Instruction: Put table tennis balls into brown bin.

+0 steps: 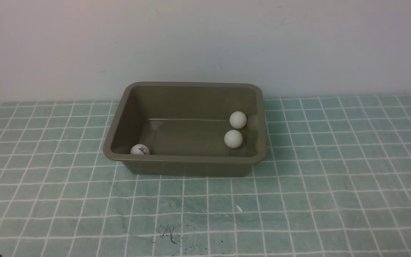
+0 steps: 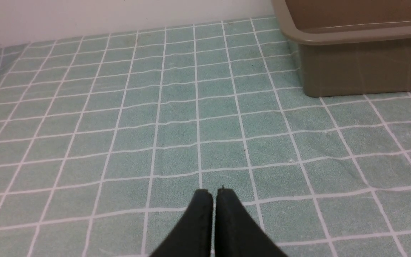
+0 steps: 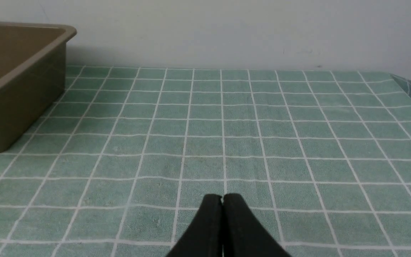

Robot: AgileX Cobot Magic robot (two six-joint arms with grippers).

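The olive-brown bin stands in the middle of the table, close to the back wall. Three white table tennis balls lie inside it: one with dark lettering in the near left corner, and two plain ones against the right wall. Neither gripper shows in the front view. My left gripper is shut and empty, low over the cloth, with the bin ahead and off to one side. My right gripper is likewise shut on nothing, with the bin's corner off to its other side.
A green cloth with a white grid covers the table. A pale wall rises right behind the bin. Dark ink marks stain the cloth near the front edge. The cloth's far corner drops off at the table's right end.
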